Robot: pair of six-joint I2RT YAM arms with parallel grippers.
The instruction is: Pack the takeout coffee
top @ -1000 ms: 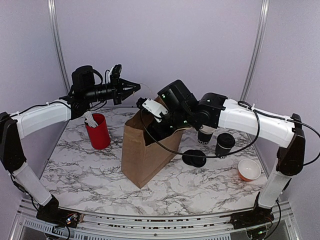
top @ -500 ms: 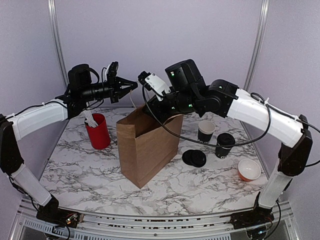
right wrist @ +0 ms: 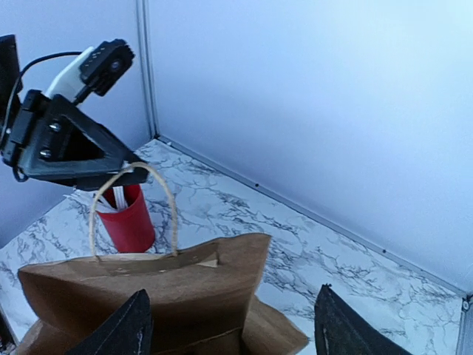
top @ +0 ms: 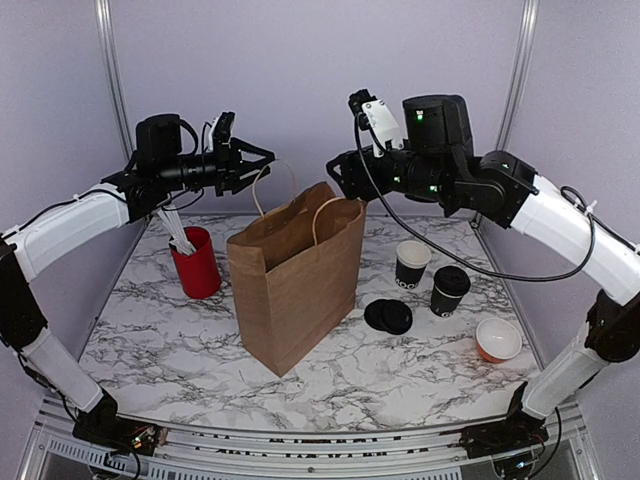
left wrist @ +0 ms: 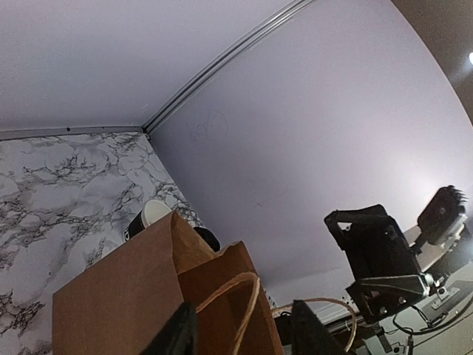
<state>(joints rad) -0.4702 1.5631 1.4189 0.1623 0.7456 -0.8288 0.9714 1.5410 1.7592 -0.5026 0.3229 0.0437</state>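
A brown paper bag [top: 295, 290] stands upright in the middle of the white marbled tabletop [top: 400, 375], with its mouth open and its two pale loop handles [top: 262, 190] standing up. The left gripper [top: 262, 166] hangs in the air just above the bag's far-left corner. It is open: in the left wrist view its dark fingers [left wrist: 179, 336] are apart, and a handle loop rises in the gap between them. Whether the loop touches either finger cannot be told. The right gripper [top: 335, 178] hovers above the bag's far-right corner. Its fingers [right wrist: 126, 329] are spread wide and hold nothing, and the bag's rim lies below them. The takeout coffee, a small black paper cup with a round black plastic lid [top: 450, 290], stands on the tabletop to the right of the bag, outside it and well apart from both grippers. Just beside it, farther back, is a matching black open cup with a white interior [top: 412, 263]. A flat stack of black round lids [top: 388, 316] lies near it, toward the bag. A small orange bowl with a white inside [top: 498, 340] sits nearer the right edge. A red cup of white sticks [top: 196, 262] stands left of the bag.
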